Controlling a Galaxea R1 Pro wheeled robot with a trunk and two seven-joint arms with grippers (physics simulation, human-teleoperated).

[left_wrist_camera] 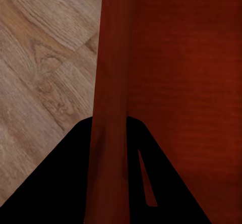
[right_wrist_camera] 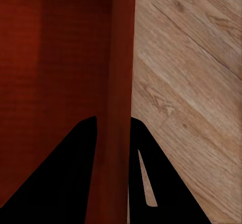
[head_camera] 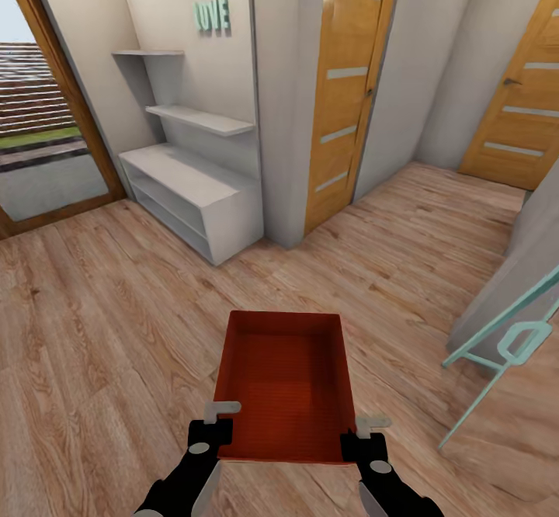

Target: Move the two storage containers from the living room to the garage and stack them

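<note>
Container carried over wood-plank floor.
My left pincer and right pincer each clamp a side wall of the orange-red storage container; white shelf unit ahead-left.

Bare wood floor lies open ahead; white shelf unit far left, probably a teal frame right.

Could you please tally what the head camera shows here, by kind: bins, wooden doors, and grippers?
Orange-red bin: 1
Wooden doors: 2
Grippers, left and right, each shut on a side wall of the bin: 2
Total: 5
</note>
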